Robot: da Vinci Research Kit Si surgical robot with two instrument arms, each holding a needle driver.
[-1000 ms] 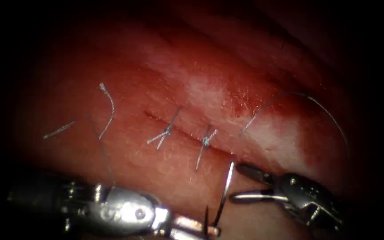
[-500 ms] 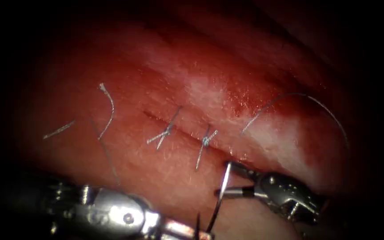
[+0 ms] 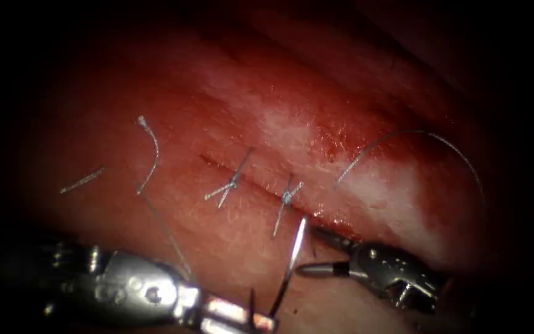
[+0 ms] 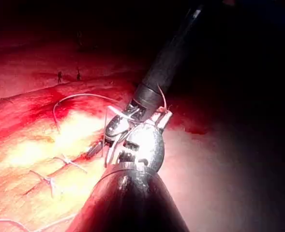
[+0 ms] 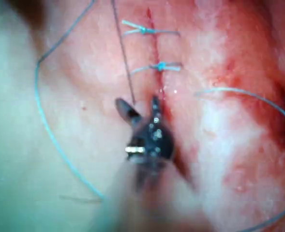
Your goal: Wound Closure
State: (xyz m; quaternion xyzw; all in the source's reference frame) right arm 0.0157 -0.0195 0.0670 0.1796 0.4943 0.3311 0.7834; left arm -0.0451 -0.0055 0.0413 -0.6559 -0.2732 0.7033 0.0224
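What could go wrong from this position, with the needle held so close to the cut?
1. The left end effector grips the needle near one end; so long a free length might twist in the grip.
2. The needle tip sits beside the second knot, not in the tissue, and could snag it.
3. The open right end effector holds nothing, its upper jaw at the cut; it might scrape the edge.

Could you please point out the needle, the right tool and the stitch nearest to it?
needle [image 3: 293, 256], endoscope view, middle of its shaft.
right tool [image 3: 319, 250], endoscope view, between its open jaw tips.
stitch [image 3: 287, 196], endoscope view, its knot.
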